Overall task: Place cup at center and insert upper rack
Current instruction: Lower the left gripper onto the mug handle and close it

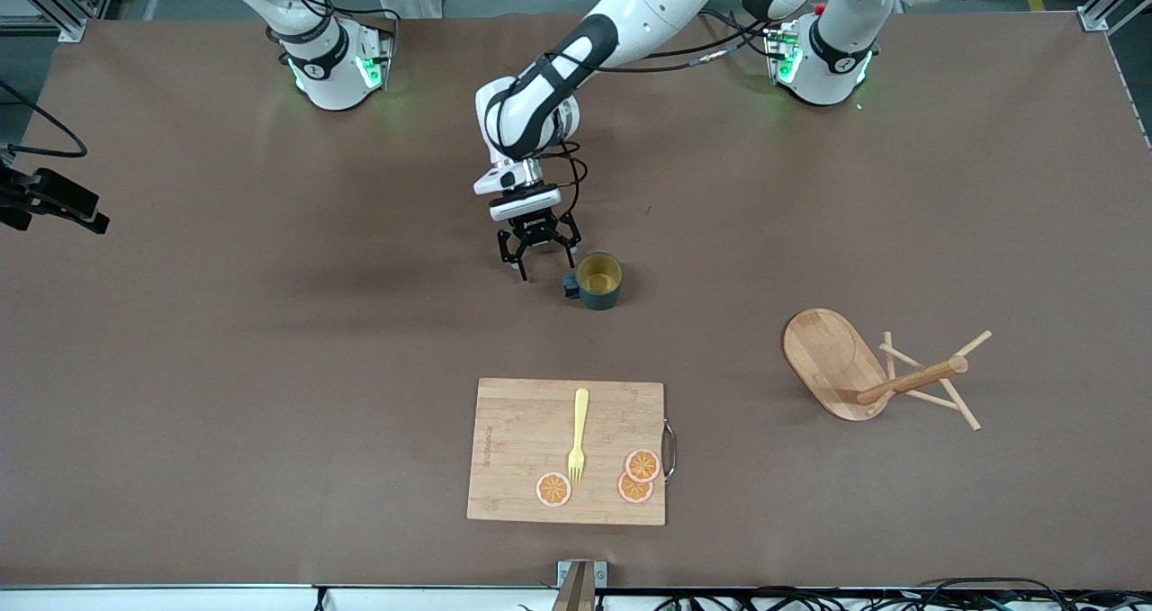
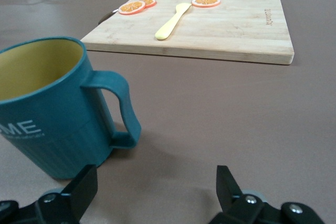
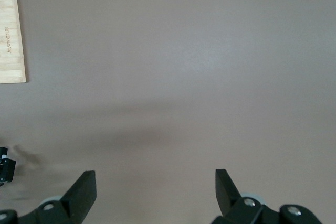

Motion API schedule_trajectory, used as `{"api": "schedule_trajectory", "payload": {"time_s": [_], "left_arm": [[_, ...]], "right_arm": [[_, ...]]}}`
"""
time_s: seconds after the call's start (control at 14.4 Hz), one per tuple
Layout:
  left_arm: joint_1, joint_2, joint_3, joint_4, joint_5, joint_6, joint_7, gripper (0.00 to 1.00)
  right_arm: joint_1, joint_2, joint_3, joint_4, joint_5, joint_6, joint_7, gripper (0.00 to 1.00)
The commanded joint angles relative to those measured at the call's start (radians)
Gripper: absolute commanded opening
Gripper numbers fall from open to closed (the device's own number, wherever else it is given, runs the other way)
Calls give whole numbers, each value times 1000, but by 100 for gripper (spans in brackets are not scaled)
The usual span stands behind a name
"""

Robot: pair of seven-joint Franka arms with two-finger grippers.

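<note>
The dark teal cup [image 1: 598, 280] with a yellow inside stands upright near the table's middle, its handle toward the right arm's end. It fills one side of the left wrist view [image 2: 47, 103]. My left gripper [image 1: 538, 256] is open and empty, low beside the cup's handle, not touching it; its fingers show in the left wrist view [image 2: 156, 192]. The wooden mug tree [image 1: 832, 359] stands upright toward the left arm's end, post pointing up. My right gripper [image 3: 156, 192] is open and empty over bare table; the right arm waits.
A rectangular wooden cutting board [image 1: 513, 431] lies nearer the front camera than the cup, bearing a yellow fork [image 1: 579, 435] and three orange slices [image 1: 553, 489]. It also shows in the left wrist view [image 2: 231, 30]. My black right gripper hangs at the right arm's end.
</note>
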State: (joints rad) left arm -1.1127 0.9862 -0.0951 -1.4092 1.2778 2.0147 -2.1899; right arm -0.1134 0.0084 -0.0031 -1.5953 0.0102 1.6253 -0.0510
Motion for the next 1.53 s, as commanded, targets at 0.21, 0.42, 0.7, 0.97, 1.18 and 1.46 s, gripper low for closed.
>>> {"api": "schedule_trajectory", "payload": {"time_s": [0.21,0.42,0.7,0.97,1.18,1.46], "left_arm": [[-39,29,38,24,83,-66,-37,100],[-41,43,38,26,145,-77,-88,100],[-41,65,38,26,221,-90,-151,100],[-39,66,38,26,250,-90,-151,98],[-39,66,40,26,255,-90,-149,95],[-35,72,43,27,275,-88,-149,95]], "right_arm": [[-5,-28,6,-35,-15,-19,-12,100],[-9,-30,3,-25,-12,-12,-6,100],[-5,-28,6,-21,-10,2,-4,100],[-5,-27,6,-21,-3,22,-4,100],[-5,-27,6,-23,-4,11,-7,100],[3,-27,8,-25,-9,8,-16,100]]}}
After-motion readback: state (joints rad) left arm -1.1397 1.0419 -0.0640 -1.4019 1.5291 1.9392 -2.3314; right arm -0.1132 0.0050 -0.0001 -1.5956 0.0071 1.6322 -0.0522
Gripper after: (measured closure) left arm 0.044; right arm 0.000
